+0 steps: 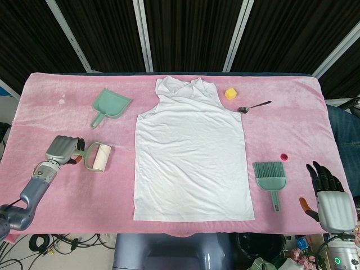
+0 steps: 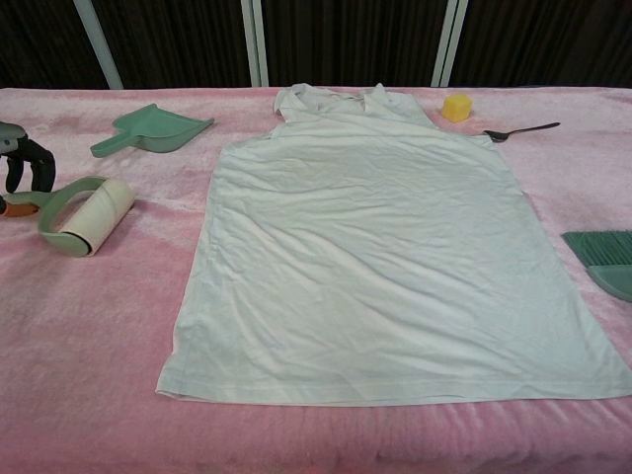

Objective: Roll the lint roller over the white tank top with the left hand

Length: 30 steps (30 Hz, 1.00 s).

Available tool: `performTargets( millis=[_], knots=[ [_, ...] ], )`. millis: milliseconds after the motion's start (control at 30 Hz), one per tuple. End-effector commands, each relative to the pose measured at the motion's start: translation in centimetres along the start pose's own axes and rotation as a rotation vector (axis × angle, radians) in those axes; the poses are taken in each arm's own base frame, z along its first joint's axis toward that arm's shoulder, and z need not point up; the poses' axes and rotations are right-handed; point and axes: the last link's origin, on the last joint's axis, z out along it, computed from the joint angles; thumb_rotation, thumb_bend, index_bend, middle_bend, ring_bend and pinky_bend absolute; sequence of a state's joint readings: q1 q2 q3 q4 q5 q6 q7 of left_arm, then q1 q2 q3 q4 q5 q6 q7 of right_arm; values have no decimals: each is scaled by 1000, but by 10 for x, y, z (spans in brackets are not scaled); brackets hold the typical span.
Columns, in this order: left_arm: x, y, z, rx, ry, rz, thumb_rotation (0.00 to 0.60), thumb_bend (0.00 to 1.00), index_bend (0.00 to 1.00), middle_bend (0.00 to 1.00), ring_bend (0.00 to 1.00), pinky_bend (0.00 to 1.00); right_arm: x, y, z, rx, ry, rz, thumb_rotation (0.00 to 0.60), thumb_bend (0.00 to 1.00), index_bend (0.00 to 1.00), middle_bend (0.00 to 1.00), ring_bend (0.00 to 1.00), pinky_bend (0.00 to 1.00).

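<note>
The lint roller (image 1: 97,157) has a pale green frame and handle and a cream-white sticky drum, and it lies flat on the pink-covered tabletop (image 1: 292,124) just to the right of the left robot hand (image 1: 61,151). Its handle points toward that hand and its drum faces the white tank top (image 1: 191,157). The tank top is spread flat further right of the roller, apart from it, with its neck and straps at the far edge and light wrinkles across the cloth.

The left robot hand has its dark fingers (image 2: 30,168) curled around the end of the roller's handle, holding it low on the tabletop. In the chest view only the fingers and an orange thumb tip show at the left edge.

The right robot hand (image 1: 329,194) is held above the table at the near right corner, palm down, fingers apart and holding nothing. Just left of it lies a green hand brush (image 1: 270,179), with a small pink ring (image 1: 284,157) beyond. Beyond the left robot hand sits a green dustpan (image 1: 109,106). A yellow block (image 1: 230,94) and a spoon (image 1: 253,106) lie at the far side.
</note>
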State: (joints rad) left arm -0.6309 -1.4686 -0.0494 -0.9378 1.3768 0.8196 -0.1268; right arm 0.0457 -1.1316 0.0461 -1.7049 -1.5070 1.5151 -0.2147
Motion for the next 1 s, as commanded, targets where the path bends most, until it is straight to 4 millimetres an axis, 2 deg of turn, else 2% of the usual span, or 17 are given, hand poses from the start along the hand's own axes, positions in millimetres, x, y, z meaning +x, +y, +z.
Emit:
performTargets(
  millis=[33,200,367,500,600,733,1000],
  knots=[
    [14,3,-2,-19,25,-20,600,549,660,601,499,668,0,1,0,-3,-1,0,600,197,0,43,94,209],
    [44,14,-9,-72,53,-65,600,549,666,604,498,668,0,2,0,-12,-6,-1,600,197,0,43,94,209],
    [68,30,-11,-129,41,-20,600,549,674,610,499,680,0,1,0,-13,-10,-3,600,198,0,43,94,209],
    [97,54,-6,-183,61,85,600,549,680,615,502,684,0,-1,0,-5,-12,2,600,199,0,43,95,209],
    [110,72,0,-198,52,120,600,549,681,616,503,685,-1,-1,0,1,-13,-3,600,199,0,43,95,209],
    [119,96,12,-202,41,173,600,549,684,616,503,685,-2,-1,0,-2,-17,-3,600,200,0,43,95,209],
    [117,135,30,-194,-11,178,600,552,690,618,503,685,-2,1,1,-12,-20,1,600,200,0,43,95,209]
  ],
)
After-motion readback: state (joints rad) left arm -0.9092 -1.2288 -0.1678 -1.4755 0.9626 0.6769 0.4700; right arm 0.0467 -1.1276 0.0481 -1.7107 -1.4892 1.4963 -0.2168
